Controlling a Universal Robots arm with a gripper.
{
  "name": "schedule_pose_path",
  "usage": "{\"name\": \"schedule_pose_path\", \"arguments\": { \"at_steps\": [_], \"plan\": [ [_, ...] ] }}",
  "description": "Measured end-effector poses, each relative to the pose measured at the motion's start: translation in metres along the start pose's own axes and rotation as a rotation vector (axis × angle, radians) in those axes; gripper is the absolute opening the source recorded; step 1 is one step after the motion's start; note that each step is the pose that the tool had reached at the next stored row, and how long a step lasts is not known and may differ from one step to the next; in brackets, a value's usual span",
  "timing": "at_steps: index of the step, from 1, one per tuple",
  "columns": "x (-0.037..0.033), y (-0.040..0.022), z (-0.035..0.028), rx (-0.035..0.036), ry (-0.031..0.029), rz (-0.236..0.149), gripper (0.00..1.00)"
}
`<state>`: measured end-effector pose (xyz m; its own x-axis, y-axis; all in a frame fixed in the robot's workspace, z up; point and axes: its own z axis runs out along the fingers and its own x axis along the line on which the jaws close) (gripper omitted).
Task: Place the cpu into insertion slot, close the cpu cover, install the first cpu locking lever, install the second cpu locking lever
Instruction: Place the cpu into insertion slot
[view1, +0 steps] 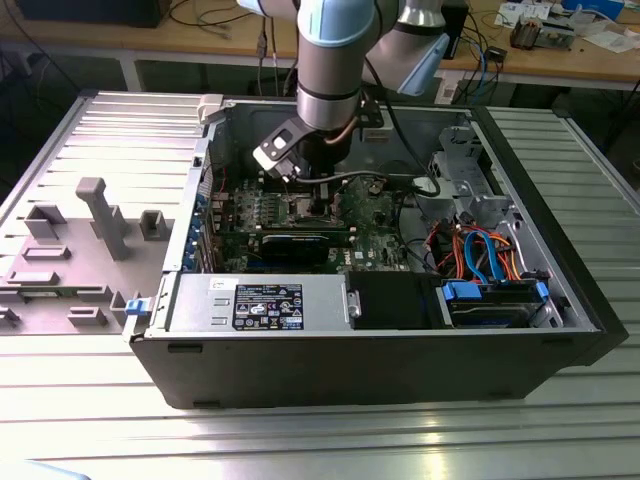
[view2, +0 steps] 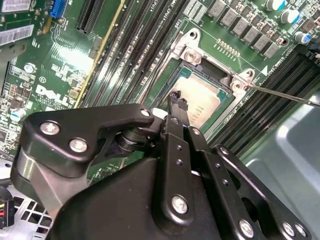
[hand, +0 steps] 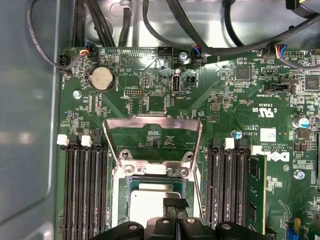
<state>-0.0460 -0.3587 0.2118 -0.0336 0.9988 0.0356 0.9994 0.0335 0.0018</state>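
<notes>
Second wrist view: the end effector (view2: 177, 103), its fingertips pressed together on nothing, is at the edge of the cpu (view2: 206, 104), which lies seated in the insertion slot (view2: 207, 76). In the first wrist view the cpu cover (hand: 150, 121) stands hinged up, off the slot.

Counted across the views: one open black metal computer case (view1: 400, 370), one ribbed grey metal worktop (view1: 300, 440), one green circuit board (hand: 225, 100) and one long black graphics card (view1: 300, 243). There is one silver-grey square cpu (hand: 150, 200), one square metal-rimmed insertion slot (hand: 121, 195), one shiny steel cpu cover frame (hand: 150, 120) and one round silver coin battery (hand: 101, 78). The first wrist view gives four white plastic slot clips (hand: 62, 140).
</notes>
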Motion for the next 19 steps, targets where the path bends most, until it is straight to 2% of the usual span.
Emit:
{"name": "schedule_pose_path", "arguments": {
  "at_steps": [3, 7, 14, 19],
  "plan": [
    [-0.0002, 0.0031, 0.0013, 0.0037, 0.0001, -0.001, 0.11],
    [-0.0003, 0.004, 0.0034, 0.0064, -0.0001, -0.002, 0.11],
    [-0.0004, 0.0041, 0.0042, 0.0069, -0.0002, -0.002, 0.11],
    [0.0002, 0.0041, -0.0137, 0.0068, -0.0002, -0.002, 0.11]
  ]
}}
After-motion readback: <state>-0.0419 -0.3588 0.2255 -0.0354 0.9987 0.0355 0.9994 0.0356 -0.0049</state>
